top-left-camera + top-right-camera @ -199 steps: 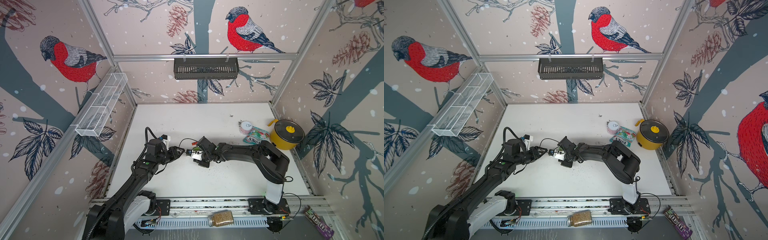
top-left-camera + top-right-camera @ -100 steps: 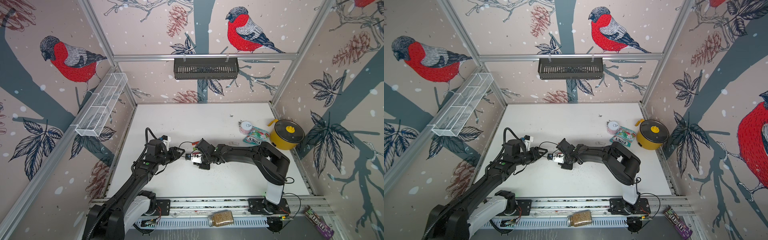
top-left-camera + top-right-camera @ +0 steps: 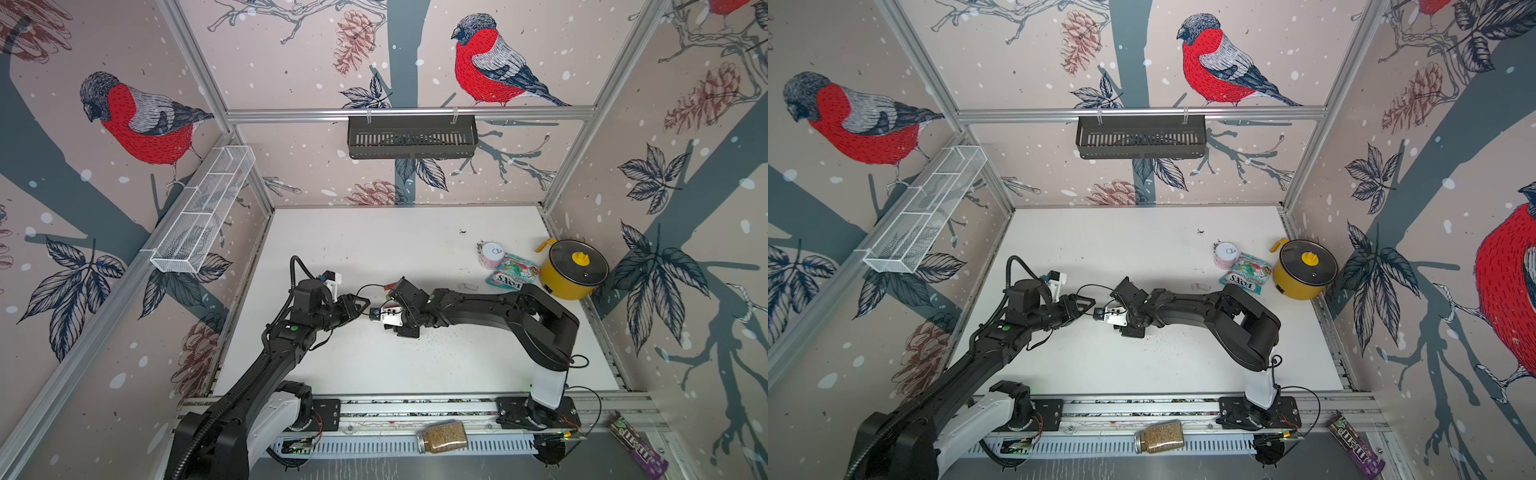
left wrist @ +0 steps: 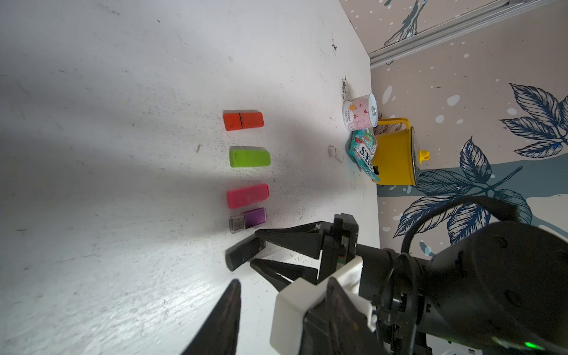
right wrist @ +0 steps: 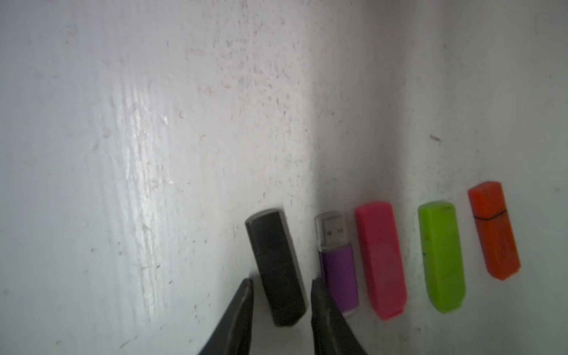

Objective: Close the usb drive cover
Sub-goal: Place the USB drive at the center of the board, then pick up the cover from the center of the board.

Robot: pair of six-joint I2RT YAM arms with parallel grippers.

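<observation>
A black usb drive (image 5: 275,267) lies flat on the white table (image 5: 123,153), slightly askew, with no metal plug showing. My right gripper (image 5: 282,281) is open around its near end, with a gap on each side. The left wrist view shows the same drive (image 4: 244,253) between those fingers. Beside it lie a purple drive with a clear cover (image 5: 336,261), then a pink (image 5: 381,258), a green (image 5: 441,255) and an orange (image 5: 493,229) drive. My left gripper (image 4: 284,282) is open and empty, a little short of the right wrist, as both top views show (image 3: 361,305).
At the right wall stand a yellow pot (image 3: 571,270), a candy bag (image 3: 511,272) and a small can (image 3: 492,253). A small white piece (image 3: 467,286) lies near them. A jar (image 3: 442,436) rests on the front rail. Dark crumbs dot the table under the right arm.
My right gripper has opened and let go of the black drive, which now lies on the table. The right wrist shifted slightly left. The left arm has held still.
</observation>
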